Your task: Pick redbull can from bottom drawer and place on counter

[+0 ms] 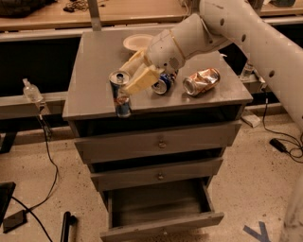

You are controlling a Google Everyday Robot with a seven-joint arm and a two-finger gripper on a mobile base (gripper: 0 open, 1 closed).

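A tall grey three-drawer cabinet [161, 142] stands in the middle of a pale speckled floor [255, 189]. Behind the cabinet runs a long light wooden workbench [142, 12], dark beneath. Left of the cabinet, a small clear plastic bottle [31, 90] sits on a grey rail, and thin black cables [47, 151] trail down to the floor. Right of the cabinet's foot lies a blue tape mark [258, 232]. The hand [126, 81] is over the front left edge of the cabinet's tabletop [94, 71], clamped around the slim blue-and-silver redbull can [122, 101].
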